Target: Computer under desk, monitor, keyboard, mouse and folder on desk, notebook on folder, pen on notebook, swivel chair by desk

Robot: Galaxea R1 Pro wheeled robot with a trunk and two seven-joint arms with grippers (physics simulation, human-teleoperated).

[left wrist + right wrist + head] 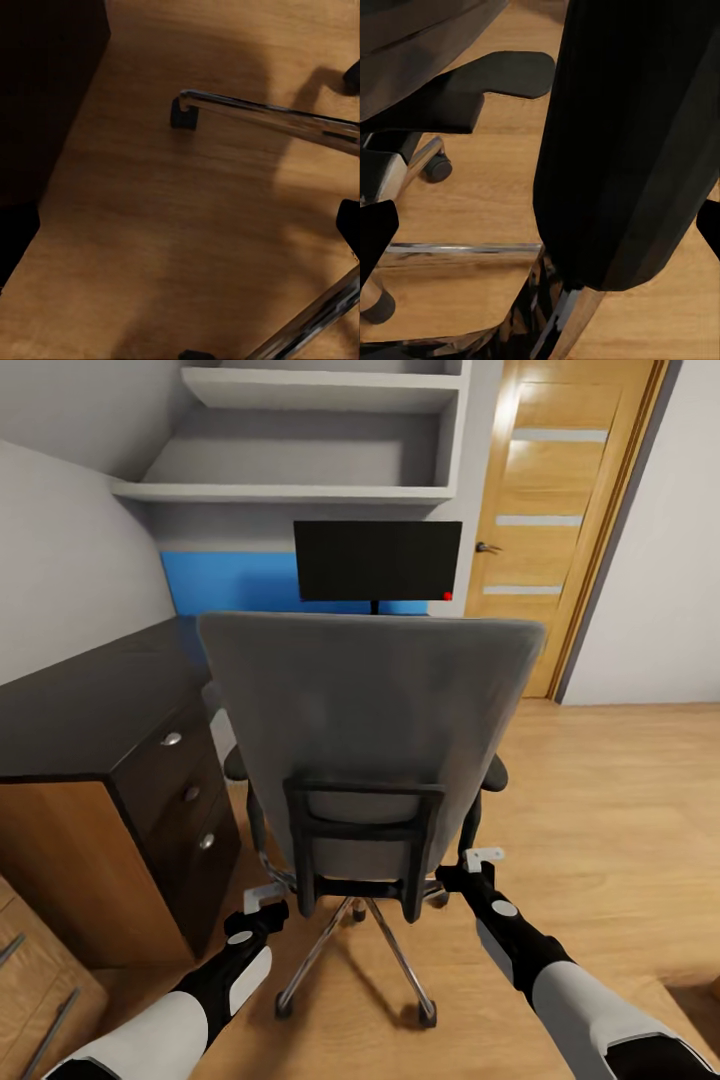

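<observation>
The swivel chair (365,730) stands with its tall grey back toward the robot, squarely between the two arms, and so hides whatever lies on its seat; no folder can be made out from here. The left tool (262,901) sits low beside the chair's left side, the right tool (482,858) close to the back frame on the right; this flanking stance suits pushing or turning the chair, in my judgement, since the seat has to face the robot before anything on it can be lifted. Neither tool appears to have hold of anything, but how far apart their fingers stand I cannot tell. The left wrist view looks down on a chrome base spoke (277,118) and its black caster (183,115) over the wood floor (150,247); the right wrist view is close against a dark rounded part of the chair, with a black armrest (502,75) beyond. The monitor (378,560) stands on the worktop (80,700) behind the chair, red light at its lower corner; it is already where the task wants it. The drawer unit (185,800) is just left of the chair.
</observation>
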